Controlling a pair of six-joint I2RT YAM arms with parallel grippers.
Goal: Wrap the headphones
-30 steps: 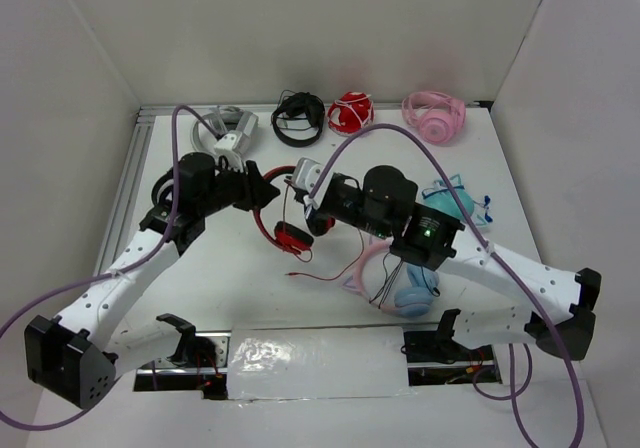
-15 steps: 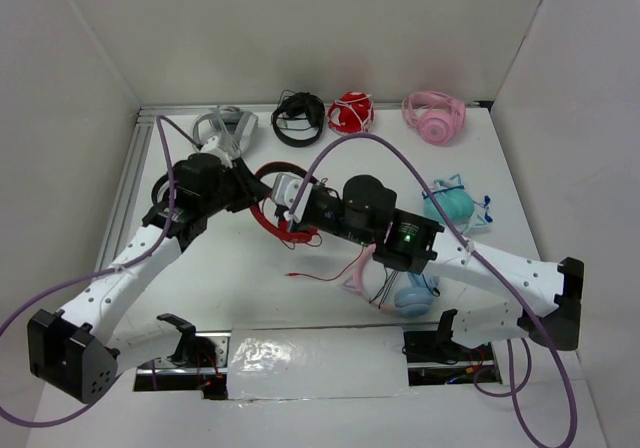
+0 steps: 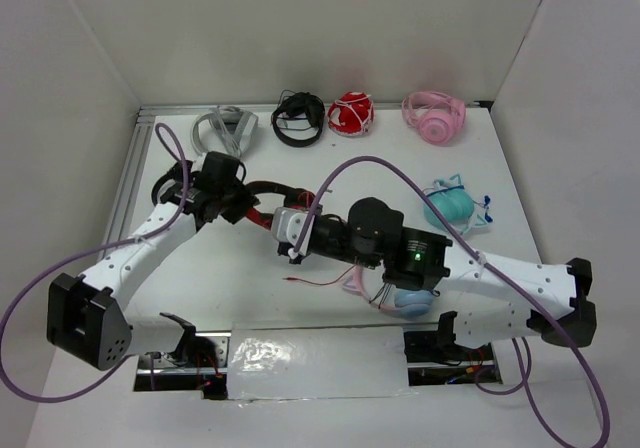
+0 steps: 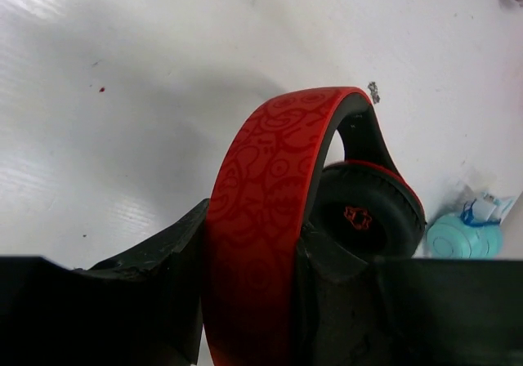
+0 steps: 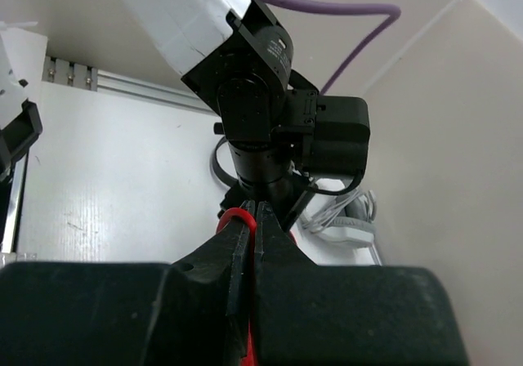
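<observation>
The red headphones (image 3: 263,217) are lifted over the table's left middle, between my two grippers. My left gripper (image 3: 238,206) is shut on their patterned red headband (image 4: 261,211), its jaws pressing both sides; a black ear pad (image 4: 366,219) shows behind. My right gripper (image 3: 279,231) sits right beside it, shut on the thin red cable (image 5: 236,216), which loops out at the fingertips. More cable (image 3: 322,284) trails on the table below the right arm. In the right wrist view my right gripper (image 5: 254,209) points at the left arm's wrist.
Along the back edge lie grey headphones (image 3: 225,128), black headphones (image 3: 298,118), a red bundle with white cord (image 3: 350,113) and pink headphones (image 3: 433,116). Teal headphones (image 3: 448,206) lie right of the arms; a pink and blue pair (image 3: 410,300) lies under the right arm.
Both grippers have moved left with the headphones, and the right gripper has come nearer the front. The trailing cable has shifted slightly.
</observation>
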